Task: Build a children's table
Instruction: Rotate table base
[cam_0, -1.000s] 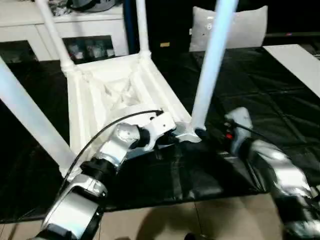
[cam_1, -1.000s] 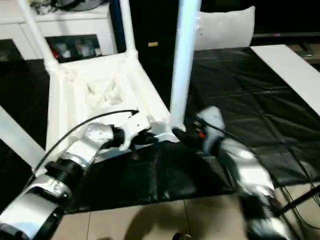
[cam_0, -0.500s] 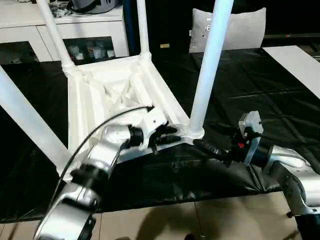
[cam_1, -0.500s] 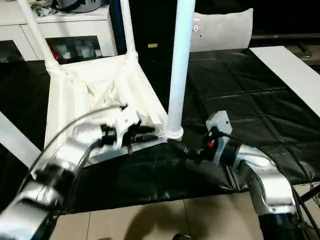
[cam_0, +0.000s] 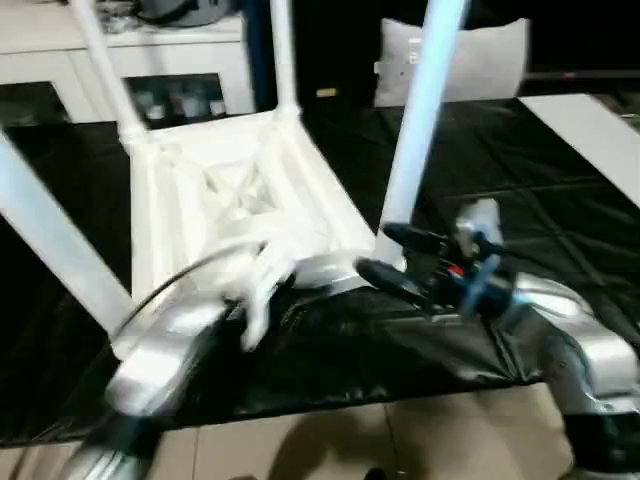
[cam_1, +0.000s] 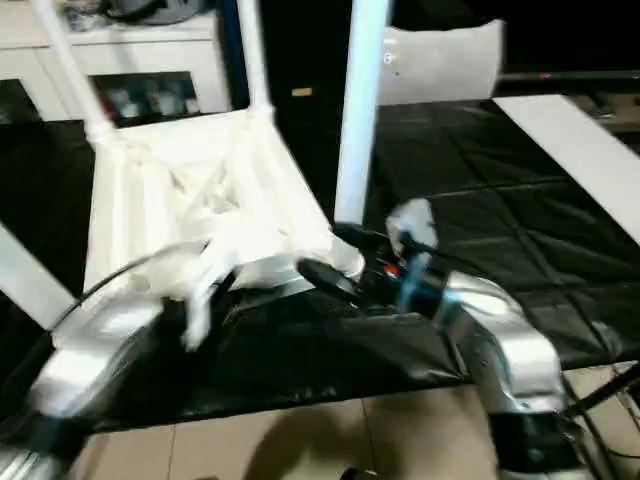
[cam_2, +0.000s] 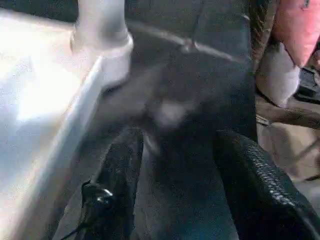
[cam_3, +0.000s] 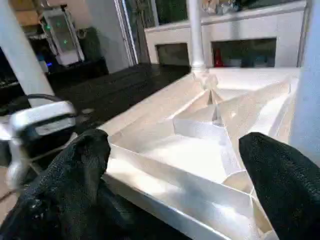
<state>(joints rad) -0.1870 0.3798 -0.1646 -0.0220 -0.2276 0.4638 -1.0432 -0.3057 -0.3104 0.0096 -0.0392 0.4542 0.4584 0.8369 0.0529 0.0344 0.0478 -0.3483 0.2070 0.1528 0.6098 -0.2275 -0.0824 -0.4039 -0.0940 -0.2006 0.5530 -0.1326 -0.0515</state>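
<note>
While the children's table (cam_0: 230, 190) lies upside down on the black table (cam_0: 560, 200) with 4 legs up, the right hand (cam_0: 392, 256), spread wide and empty, sits just beside its near corner leg (cam_0: 415, 120). Beside that same edge, the left hand (cam_2: 175, 165) stands parted, holding nothing.

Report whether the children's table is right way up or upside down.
Upside down: the table top lies ribbed underside up on the black cover, and the near-corner leg rises from its socket.

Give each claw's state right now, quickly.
Left claw: open, holding nothing.
Right claw: open wide, empty, beside the long white tapered tube leg.
</note>
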